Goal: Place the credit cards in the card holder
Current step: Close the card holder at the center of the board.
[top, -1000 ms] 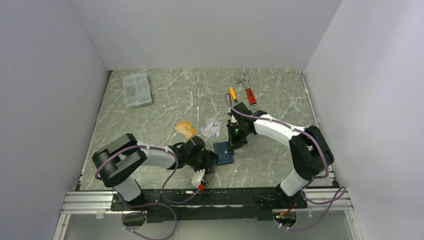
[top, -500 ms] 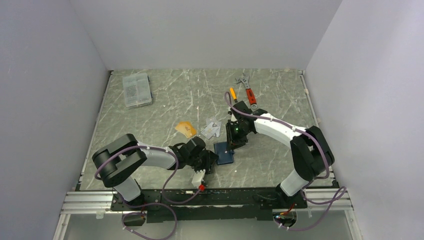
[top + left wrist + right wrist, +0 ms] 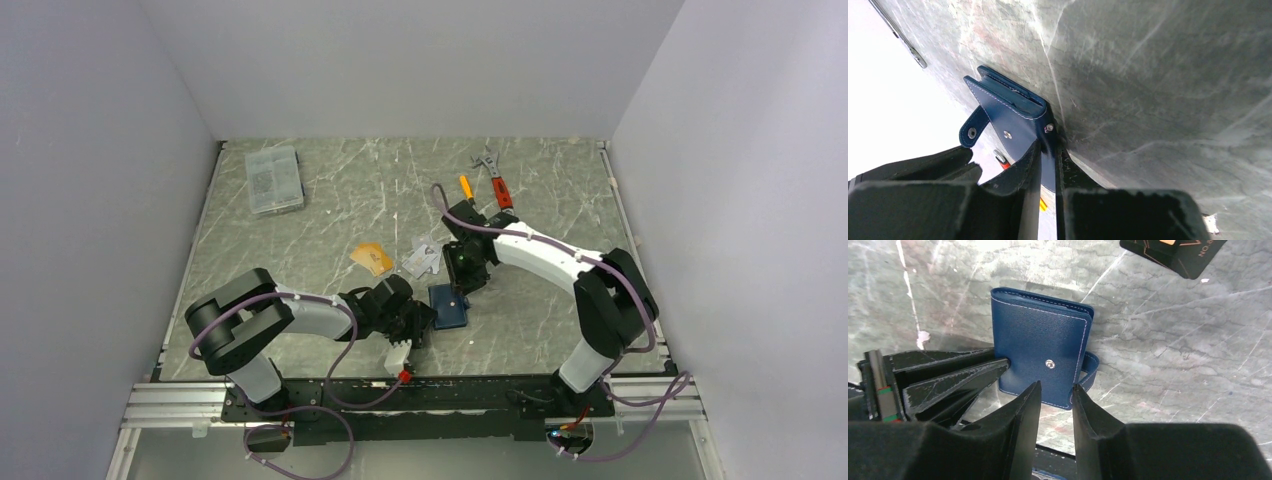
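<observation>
The dark blue card holder (image 3: 449,306) lies folded on the table, snap tab loose; it also shows in the left wrist view (image 3: 1008,107) and the right wrist view (image 3: 1040,352). My left gripper (image 3: 421,319) (image 3: 1049,160) is shut on its left edge. My right gripper (image 3: 462,268) (image 3: 1055,392) hovers just above the holder's far edge, jaws a narrow gap apart and empty. An orange-gold card (image 3: 372,258) and silvery patterned cards (image 3: 423,257) lie on the table left of the right gripper. A black card (image 3: 1173,252) lies beyond the holder.
A clear grey compartment box (image 3: 273,179) stands at the back left. A red-handled wrench (image 3: 497,181) and an orange screwdriver (image 3: 466,188) lie at the back right. A small white and red part (image 3: 398,357) sits by the near edge.
My right gripper has barely moved and is still above the holder's far edge. The left gripper and the holder have not moved.
</observation>
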Action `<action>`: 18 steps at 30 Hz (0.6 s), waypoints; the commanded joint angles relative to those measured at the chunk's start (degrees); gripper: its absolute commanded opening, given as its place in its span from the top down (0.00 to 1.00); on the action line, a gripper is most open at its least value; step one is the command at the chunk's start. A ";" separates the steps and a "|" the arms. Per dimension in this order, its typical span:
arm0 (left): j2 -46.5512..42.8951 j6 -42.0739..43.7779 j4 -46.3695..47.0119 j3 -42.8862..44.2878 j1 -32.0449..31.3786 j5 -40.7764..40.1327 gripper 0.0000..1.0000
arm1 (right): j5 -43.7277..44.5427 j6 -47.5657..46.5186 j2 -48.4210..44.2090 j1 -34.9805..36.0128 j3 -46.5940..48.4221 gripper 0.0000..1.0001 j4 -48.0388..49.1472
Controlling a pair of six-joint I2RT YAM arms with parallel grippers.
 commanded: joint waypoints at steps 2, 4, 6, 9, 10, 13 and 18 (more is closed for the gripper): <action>0.53 9.76 -4.30 -0.70 -0.42 -1.39 0.88 | 6.81 -0.45 2.61 2.28 3.02 0.69 -4.24; 0.45 9.59 -3.89 -0.92 -0.60 -1.21 0.88 | 8.42 -0.32 2.94 2.80 3.28 0.70 -4.56; 0.35 9.43 -3.73 -0.94 -0.87 -1.24 0.89 | 10.00 -0.11 2.94 3.14 3.49 0.70 -4.80; 0.24 9.26 -3.75 -1.02 -1.05 -1.40 0.89 | 13.62 0.24 3.58 4.04 4.41 0.72 -6.22; 0.22 9.23 -3.85 -1.09 -1.10 -1.47 0.89 | 14.74 0.29 3.77 4.44 4.68 0.72 -6.77; 0.05 8.90 -3.92 -1.26 -1.23 -1.66 0.90 | 16.88 0.47 4.12 5.44 5.02 0.72 -7.63; -0.11 8.36 -3.87 -1.35 -1.56 -1.78 0.90 | 16.45 0.73 4.58 5.79 4.57 0.78 -7.39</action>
